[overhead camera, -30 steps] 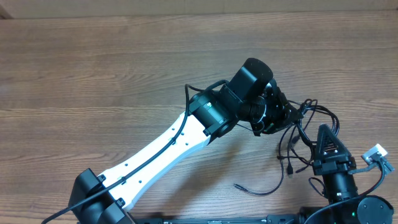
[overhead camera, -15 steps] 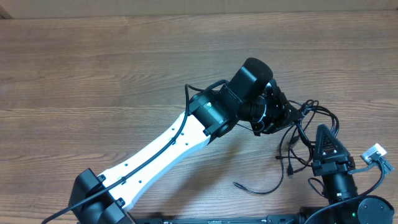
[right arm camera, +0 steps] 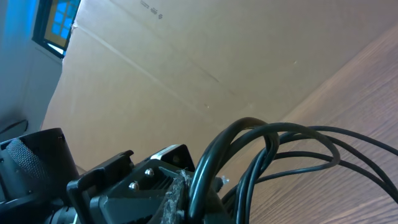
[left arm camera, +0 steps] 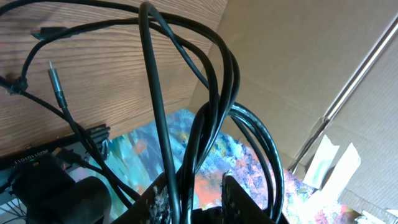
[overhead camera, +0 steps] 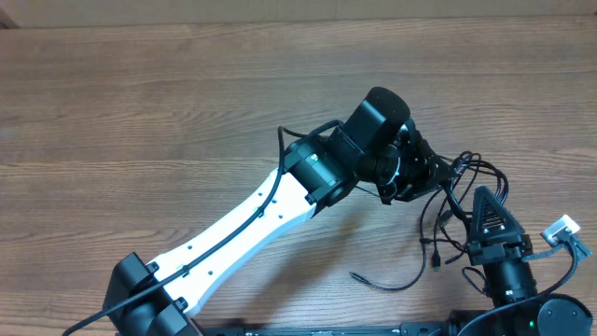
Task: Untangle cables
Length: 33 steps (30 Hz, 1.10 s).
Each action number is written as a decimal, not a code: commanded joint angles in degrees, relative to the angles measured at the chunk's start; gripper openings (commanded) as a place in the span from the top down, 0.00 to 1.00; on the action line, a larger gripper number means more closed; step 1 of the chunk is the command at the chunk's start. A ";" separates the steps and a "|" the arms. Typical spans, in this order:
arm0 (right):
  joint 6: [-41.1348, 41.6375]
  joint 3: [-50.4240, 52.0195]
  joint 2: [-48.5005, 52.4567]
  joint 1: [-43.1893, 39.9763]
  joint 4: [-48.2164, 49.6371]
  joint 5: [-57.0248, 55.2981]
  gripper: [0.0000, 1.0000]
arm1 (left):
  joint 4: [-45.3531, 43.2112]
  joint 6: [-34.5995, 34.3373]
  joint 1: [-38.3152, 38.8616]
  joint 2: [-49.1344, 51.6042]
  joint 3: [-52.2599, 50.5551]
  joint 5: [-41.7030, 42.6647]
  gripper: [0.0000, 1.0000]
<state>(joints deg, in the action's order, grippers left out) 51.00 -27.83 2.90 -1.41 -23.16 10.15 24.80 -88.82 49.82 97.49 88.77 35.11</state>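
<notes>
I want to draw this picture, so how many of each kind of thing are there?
Robot arms: 2, the left arm and the right arm
Bunch of black cables: 1, too tangled to count the single cords
Wooden table: 1
Total: 4

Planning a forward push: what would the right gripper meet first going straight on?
The cables that the left gripper pinches, looping just past the right one's tips; beyond them, the cardboard wall, though its tilt is unclear.
</notes>
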 commanded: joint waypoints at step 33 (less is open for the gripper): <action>1.18 0.13 -0.13 -0.20 -0.68 3.02 0.96 | -1.77 -0.20 1.09 -1.60 0.42 0.48 0.96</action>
<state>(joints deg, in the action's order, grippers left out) 52.49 -27.83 2.90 -1.43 -22.98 12.21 23.92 -88.79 50.61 97.49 88.77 34.85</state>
